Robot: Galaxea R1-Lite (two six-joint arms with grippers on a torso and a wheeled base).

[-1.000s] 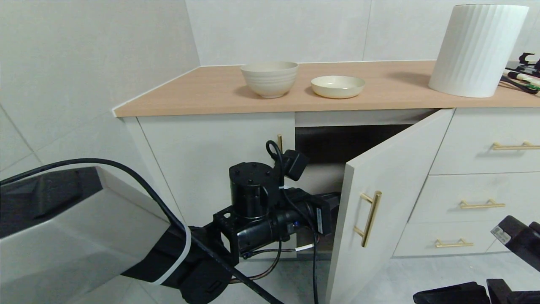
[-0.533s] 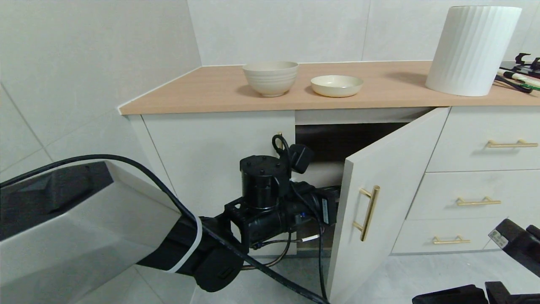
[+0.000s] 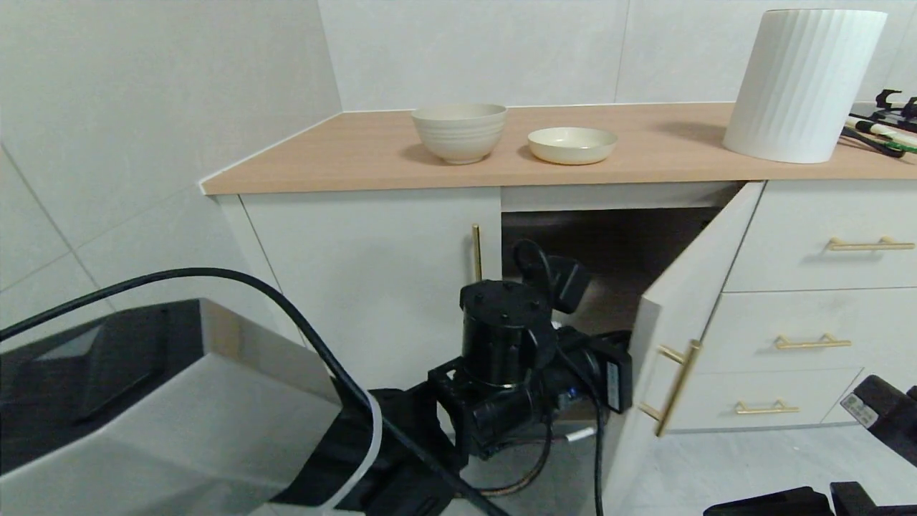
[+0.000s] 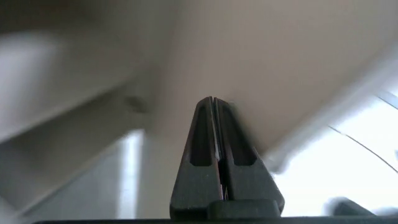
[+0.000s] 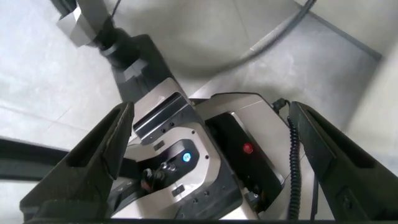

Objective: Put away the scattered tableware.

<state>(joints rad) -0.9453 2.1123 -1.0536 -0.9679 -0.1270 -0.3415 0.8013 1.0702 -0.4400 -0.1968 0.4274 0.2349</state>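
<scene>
A cream ribbed bowl (image 3: 458,132) and a shallow cream dish (image 3: 572,145) stand side by side on the wooden countertop (image 3: 344,158). Below them the right cabinet door (image 3: 680,337) hangs open. My left arm's wrist (image 3: 512,344) is low in front of the cabinet opening, right by the door's inner face. My left gripper (image 4: 213,102) is shut with nothing between its fingers, close to a pale surface. My right gripper (image 5: 211,137) is open, fingers (image 5: 112,149) spread wide, held low over the floor.
A tall white ribbed container (image 3: 802,86) stands at the countertop's right end, with pens and tools (image 3: 881,132) beyond it. Drawers with gold handles (image 3: 867,245) are right of the open door. The left cabinet door (image 3: 372,279) is closed. The cabinet interior (image 3: 609,244) is dark.
My left arm has swung to the right and the cabinet door has opened wider with it. The bowl and dish have stayed in place.
</scene>
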